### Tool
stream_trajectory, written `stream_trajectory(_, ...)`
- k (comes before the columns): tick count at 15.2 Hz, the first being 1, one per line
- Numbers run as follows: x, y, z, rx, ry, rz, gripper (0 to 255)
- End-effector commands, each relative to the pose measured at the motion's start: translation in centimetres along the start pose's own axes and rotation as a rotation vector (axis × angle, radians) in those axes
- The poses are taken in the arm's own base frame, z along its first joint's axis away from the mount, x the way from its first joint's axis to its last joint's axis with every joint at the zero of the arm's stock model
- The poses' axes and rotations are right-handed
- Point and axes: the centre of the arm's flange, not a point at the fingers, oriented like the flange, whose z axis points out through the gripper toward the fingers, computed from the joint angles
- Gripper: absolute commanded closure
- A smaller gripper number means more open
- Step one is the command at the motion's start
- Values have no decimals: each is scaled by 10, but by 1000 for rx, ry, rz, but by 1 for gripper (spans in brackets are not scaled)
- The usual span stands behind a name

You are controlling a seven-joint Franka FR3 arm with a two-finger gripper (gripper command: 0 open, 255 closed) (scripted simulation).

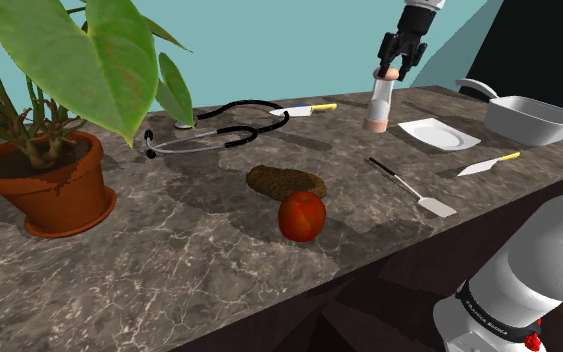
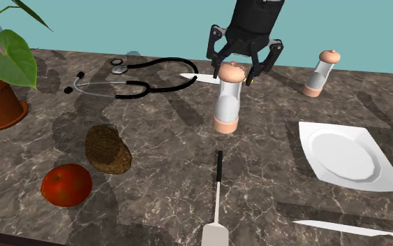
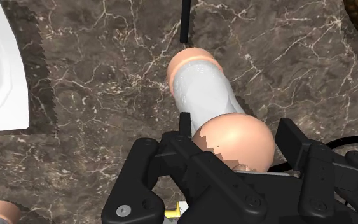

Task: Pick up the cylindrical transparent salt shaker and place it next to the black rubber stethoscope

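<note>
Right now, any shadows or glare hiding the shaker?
Shoulder view: plant shadows mottle the counter by the stethoscope; shaker evenly lit. Second exterior view: soft shadows, no glare. Wrist view: shaker plainly lit.

Bare counter before stethoscope, knife beside

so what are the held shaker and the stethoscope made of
Salt shaker: body looks like clear glass or plastic, see-through with a pale sheen; peach cap and base matte, material unclear. Stethoscope: black tubing looks matte and rubbery; grey arms and chest piece look like dull metal.
</note>
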Motion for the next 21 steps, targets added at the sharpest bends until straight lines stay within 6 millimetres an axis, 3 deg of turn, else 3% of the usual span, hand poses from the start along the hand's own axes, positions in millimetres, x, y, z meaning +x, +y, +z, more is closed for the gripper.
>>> stream_trajectory(1,0,-1,-10,0,0,0,255)
stream_trajectory(21,0,-18,-115,0,0,0,255)
